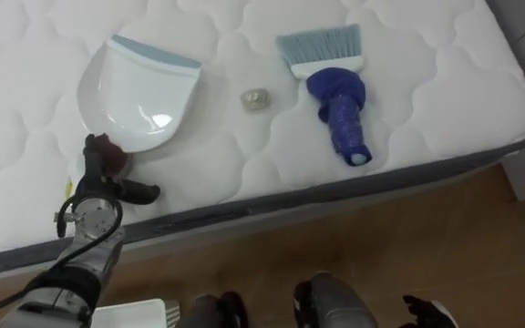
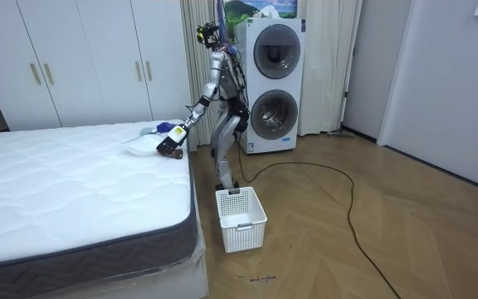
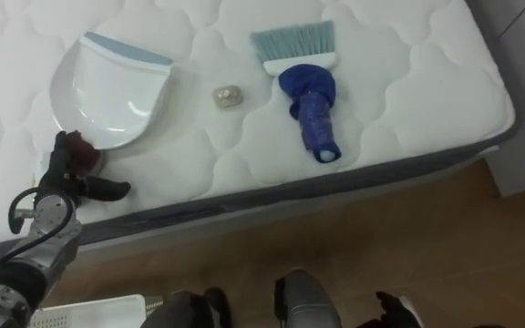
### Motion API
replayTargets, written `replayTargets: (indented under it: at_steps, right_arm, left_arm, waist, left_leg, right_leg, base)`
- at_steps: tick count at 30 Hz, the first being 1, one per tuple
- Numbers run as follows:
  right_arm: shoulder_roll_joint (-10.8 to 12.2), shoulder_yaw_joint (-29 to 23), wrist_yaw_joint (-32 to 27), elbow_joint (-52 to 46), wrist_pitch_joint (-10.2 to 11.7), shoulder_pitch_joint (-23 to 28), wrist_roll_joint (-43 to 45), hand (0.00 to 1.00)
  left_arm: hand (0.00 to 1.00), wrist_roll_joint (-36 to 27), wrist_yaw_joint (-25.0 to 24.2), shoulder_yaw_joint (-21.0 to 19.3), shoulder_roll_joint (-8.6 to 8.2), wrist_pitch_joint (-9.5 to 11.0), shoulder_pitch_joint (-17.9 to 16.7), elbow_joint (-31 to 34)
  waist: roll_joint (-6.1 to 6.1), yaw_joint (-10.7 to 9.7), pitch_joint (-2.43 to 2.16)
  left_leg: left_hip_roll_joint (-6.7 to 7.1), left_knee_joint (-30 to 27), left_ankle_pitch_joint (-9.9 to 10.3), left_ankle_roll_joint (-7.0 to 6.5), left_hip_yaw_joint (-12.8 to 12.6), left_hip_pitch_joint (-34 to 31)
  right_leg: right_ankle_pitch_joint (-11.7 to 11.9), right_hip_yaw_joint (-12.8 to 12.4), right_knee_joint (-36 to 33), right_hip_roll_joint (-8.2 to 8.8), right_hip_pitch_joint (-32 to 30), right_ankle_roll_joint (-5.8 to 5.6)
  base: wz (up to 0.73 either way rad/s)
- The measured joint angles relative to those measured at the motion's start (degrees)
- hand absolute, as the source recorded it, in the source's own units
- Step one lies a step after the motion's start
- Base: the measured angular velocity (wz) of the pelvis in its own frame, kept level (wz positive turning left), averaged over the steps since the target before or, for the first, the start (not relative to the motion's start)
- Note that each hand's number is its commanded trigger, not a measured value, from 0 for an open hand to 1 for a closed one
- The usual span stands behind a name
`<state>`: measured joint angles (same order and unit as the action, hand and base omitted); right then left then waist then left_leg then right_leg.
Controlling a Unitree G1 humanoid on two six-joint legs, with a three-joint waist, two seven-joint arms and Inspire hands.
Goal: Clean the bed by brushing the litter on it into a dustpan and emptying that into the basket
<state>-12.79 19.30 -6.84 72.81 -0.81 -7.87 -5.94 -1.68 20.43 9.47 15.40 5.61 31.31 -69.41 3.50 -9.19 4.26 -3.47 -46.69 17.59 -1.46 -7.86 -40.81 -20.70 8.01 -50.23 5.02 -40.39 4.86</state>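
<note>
A white dustpan [image 1: 139, 91] with a pale blue lip lies on the white mattress [image 1: 427, 100], its handle end toward me. My left hand [image 1: 98, 187] sits at that handle near the bed's edge, fingers open and thumb pointing right. A small crumpled scrap [image 1: 256, 98] lies between the dustpan and a blue brush [image 1: 340, 105] with pale bristles pointing away. A dark shape low at the right may be my right hand [image 1: 424, 312]. In the room view I stand at the bed's side, left hand [image 2: 171, 144] on the mattress.
The mattress edge [image 1: 354, 187] runs across in front of me, with wooden floor below. A white basket [image 2: 241, 218] stands on the floor by my feet. Two stacked washing machines [image 2: 272, 83] are behind me, and wardrobes [image 2: 81, 62] stand along the wall.
</note>
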Motion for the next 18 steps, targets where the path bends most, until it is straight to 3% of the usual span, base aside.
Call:
replayTargets:
  at_steps: [2, 5, 10, 18]
  right_arm:
    - [-0.14, 1.01, 0.02, 0.04, -0.47, 0.1, 0.06, 0.0]
    - [-0.19, 2.0, 0.07, 0.15, -1.32, 0.16, 1.15, 0.0]
    - [-0.44, 2.05, 0.03, 0.17, -1.91, 0.56, 1.27, 0.0]
    - [-0.52, 3.43, 0.02, 0.16, -3.06, 0.58, 1.29, 0.0]
  left_arm:
    - [0.89, 0.06, -0.76, 0.0, 0.32, -0.62, 0.57, -0.61]
    - [0.96, 0.11, -0.94, 0.0, 1.08, -0.76, 1.14, -1.58]
    - [0.96, 0.07, -0.81, -0.06, 3.11, -1.21, 1.54, -2.91]
    - [0.99, 0.02, -1.86, 1.89, 3.01, -3.18, 1.62, -4.32]
  waist:
    - [0.0, -0.16, 0.0]
    - [-0.01, -0.19, 0.0]
    - [-0.01, -0.15, 0.0]
    - [-0.03, -0.12, -0.01]
  left_leg:
    - [0.06, -0.13, 0.02, -0.04, -0.13, -0.21]
    - [0.08, -0.56, 0.06, -0.1, -0.2, -0.77]
    - [0.15, -0.74, 0.26, -0.38, -0.86, -0.72]
    - [0.22, -0.87, 0.32, -0.52, -0.88, -0.85]
  right_leg:
    - [-0.11, -0.12, -0.39, 0.2, -0.38, -0.08]
    - [-0.14, -0.23, -0.86, 0.26, -1.03, -0.07]
    - [-0.39, -0.25, -1.57, 0.8, -1.15, -0.07]
    - [-0.45, -0.15, -1.6, 0.96, -1.14, -0.22]
  base:
    - [-0.03]
    - [0.0]
    - [0.01]
    - [0.0]
